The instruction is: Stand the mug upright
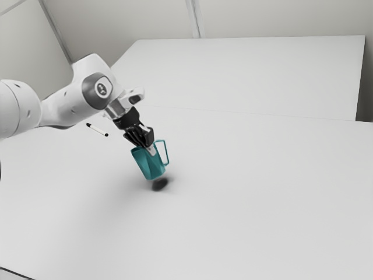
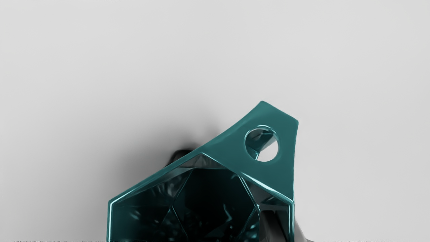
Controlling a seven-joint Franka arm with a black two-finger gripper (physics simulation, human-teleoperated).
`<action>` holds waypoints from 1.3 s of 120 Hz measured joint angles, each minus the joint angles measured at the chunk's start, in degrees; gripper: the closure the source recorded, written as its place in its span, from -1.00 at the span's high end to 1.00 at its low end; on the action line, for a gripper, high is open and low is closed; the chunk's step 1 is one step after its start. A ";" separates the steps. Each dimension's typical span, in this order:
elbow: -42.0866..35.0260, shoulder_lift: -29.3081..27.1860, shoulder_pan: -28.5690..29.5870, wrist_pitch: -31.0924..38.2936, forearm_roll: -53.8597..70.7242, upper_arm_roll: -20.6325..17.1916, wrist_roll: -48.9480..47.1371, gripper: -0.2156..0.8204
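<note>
In the exterior view my gripper (image 1: pixel 151 147) is at the rim of the teal mug (image 1: pixel 149 164), which hangs tilted just above the table with a dark shadow beneath it. The mug's handle faces the exterior view's right. Looking into the open mouth of the mug (image 2: pixel 231 153), the wrist view has my gripper (image 2: pixel 289 226) shut on the side wall near the handle, one finger inside and the other outside. Part of the mug's body is cut off at that view's edge.
A black-and-white marker (image 1: pixel 97 129) lies on the white table (image 1: pixel 245 192), close to the arm and apart from the mug. Behind the table stands another white surface (image 1: pixel 250 73), with pale walls around it.
</note>
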 joint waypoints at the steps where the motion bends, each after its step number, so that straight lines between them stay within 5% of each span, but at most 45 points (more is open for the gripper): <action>1: -0.01 -0.07 -0.09 0.05 0.40 -0.01 -0.06 -0.93; 32: -1.87 -3.13 -2.22 2.36 10.30 -0.31 -2.59 -0.93; 84: -15.00 -9.25 -6.98 18.63 19.60 -0.05 -5.91 -0.93; 156: -16.15 -4.42 -6.31 27.87 22.14 -0.06 -8.71 -0.93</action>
